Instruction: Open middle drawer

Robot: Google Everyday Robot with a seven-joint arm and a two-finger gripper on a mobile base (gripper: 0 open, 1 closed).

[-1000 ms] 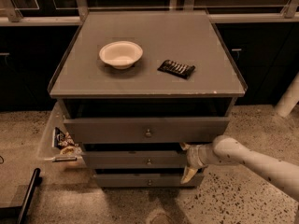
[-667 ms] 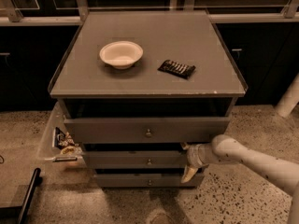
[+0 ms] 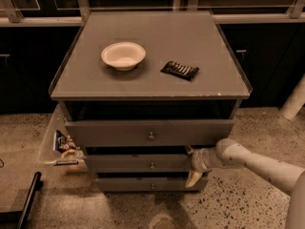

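Can't make out a brand or any readable words anywhere. Seeing a dark ribbed wrapper on the counter, right of centre and toward the front edge, print too small to read. Same deal with the colourful snack packs stuffed in a see-through side bin hanging below the counter's left edge. Also spotting a white bowl on the left half, well apart from the wrapper.

Looking at the middle drawer now: plain grey, low wide front, small round metal knob dead centre. Sits under the counter's front edge, second of three, between the taller top drawer, pulled out a bit with a dark gap above it, and the narrow bottom drawer.

Finding the gripper right at the right end of that middle front, below the counter's front right corner, on a pale arm reaching in from the right over speckled floor. Touching the panel or just beside it, can't tell which. The pincer is wide open.
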